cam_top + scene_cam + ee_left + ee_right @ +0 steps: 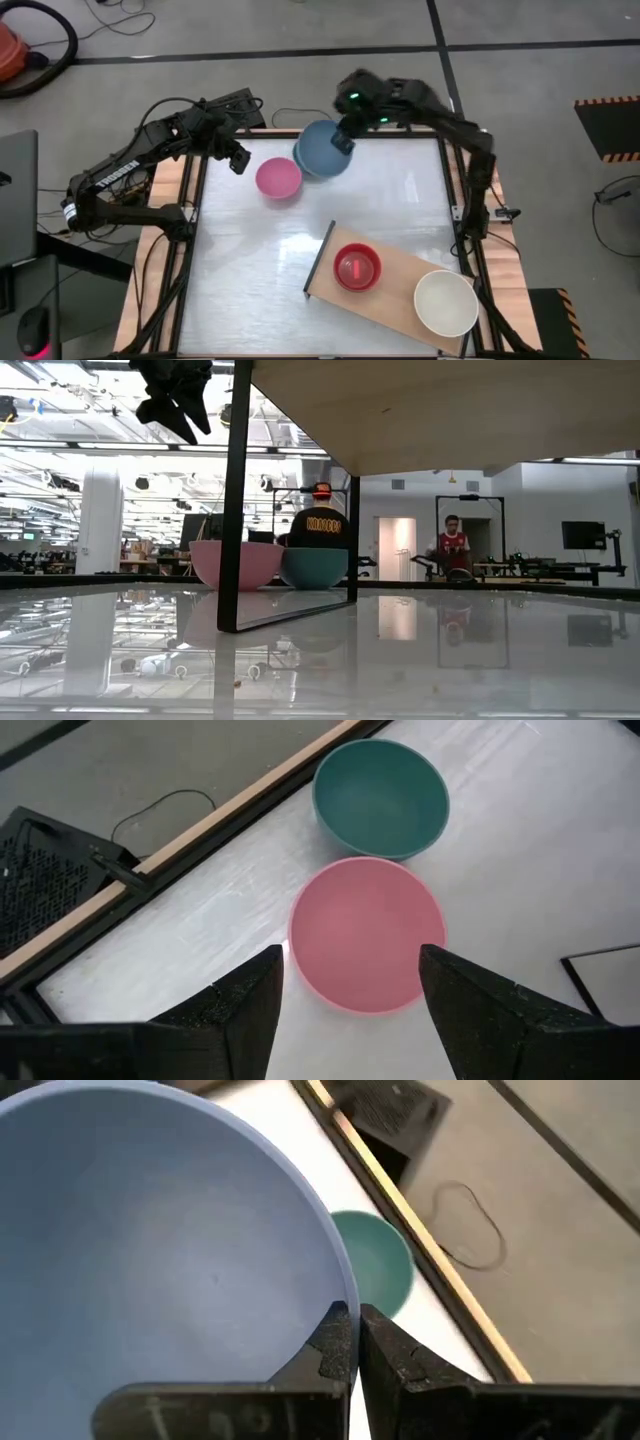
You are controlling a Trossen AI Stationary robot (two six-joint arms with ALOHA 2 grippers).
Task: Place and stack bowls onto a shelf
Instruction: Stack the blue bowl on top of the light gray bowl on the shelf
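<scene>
My right gripper (343,138) is shut on the blue-grey bowl (322,148), held in the air near the table's far edge. Under it stands the teal bowl (375,1270), on the table beside the pink bowl (278,178). My left gripper (350,955) is open and hangs above the pink bowl (365,935), touching nothing. The low view shows it (175,400) well above both bowls. The shelf (395,295) lies at the near right, carrying a red bowl (357,268) and a white bowl (446,303). My right gripper pinches the blue-grey bowl's rim (347,1302), one finger inside the bowl and one outside. The bowl is lifted clear of the table, above the teal bowl, with its mouth turned toward the wrist camera.
The shelf's dark end panel (235,495) stands upright on the table, and the board's underside (450,410) fills the upper right of the low view. The wooden table frame (200,830) runs along the far edge. People (452,545) stand in the room beyond the table.
</scene>
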